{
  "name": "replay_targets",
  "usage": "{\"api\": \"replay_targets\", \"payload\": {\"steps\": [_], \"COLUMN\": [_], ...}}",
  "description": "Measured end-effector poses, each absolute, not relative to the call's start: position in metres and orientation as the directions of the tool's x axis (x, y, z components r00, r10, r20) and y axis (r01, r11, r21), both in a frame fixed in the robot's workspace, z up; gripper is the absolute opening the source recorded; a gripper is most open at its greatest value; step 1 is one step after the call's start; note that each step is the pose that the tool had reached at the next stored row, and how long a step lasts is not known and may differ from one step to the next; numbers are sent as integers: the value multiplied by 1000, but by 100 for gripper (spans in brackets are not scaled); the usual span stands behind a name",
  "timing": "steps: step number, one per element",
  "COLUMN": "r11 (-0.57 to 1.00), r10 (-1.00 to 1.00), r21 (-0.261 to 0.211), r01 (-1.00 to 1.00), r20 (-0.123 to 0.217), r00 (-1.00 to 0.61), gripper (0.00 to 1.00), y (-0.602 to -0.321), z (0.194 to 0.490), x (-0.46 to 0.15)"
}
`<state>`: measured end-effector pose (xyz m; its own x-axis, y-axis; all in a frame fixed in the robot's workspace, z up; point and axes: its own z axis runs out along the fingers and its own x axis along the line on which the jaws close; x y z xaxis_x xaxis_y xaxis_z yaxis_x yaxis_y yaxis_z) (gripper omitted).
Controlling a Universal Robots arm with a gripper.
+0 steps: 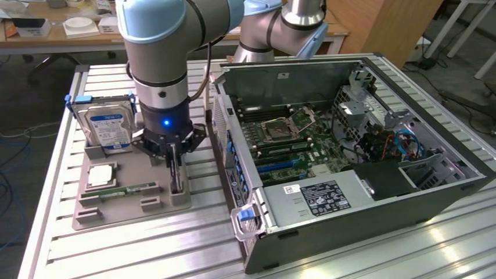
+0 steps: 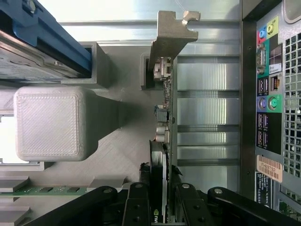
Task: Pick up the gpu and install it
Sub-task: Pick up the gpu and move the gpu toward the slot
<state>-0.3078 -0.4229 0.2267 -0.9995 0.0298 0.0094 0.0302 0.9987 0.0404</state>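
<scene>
Black-fingered pincer [image 2: 160, 190] clamps the gpu [image 2: 165, 113], standing on edge in the grey tray [image 1: 128, 174] beneath it; the hard drive [image 1: 108, 129] lies near it.

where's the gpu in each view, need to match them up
exterior view: gpu stands on edge in the grey tray, at the exterior view's left of the computer case.
wrist view: gpu seen edge-on, silvery bracket at its far end.
shared landmark: blue-railed hard drive.

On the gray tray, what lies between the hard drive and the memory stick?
A square silvery chip lies there, seen in the exterior view.
</scene>
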Motion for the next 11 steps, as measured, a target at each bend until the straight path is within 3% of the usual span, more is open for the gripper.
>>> {"api": "replay_targets", "payload": {"steps": [11], "r11": [999], "r10": [30], "r21": [41], "r01": [30], "r20": [9], "r00": [-1000], "gripper": [26], "y": [-423], "z": [231], "x": [-308]}}
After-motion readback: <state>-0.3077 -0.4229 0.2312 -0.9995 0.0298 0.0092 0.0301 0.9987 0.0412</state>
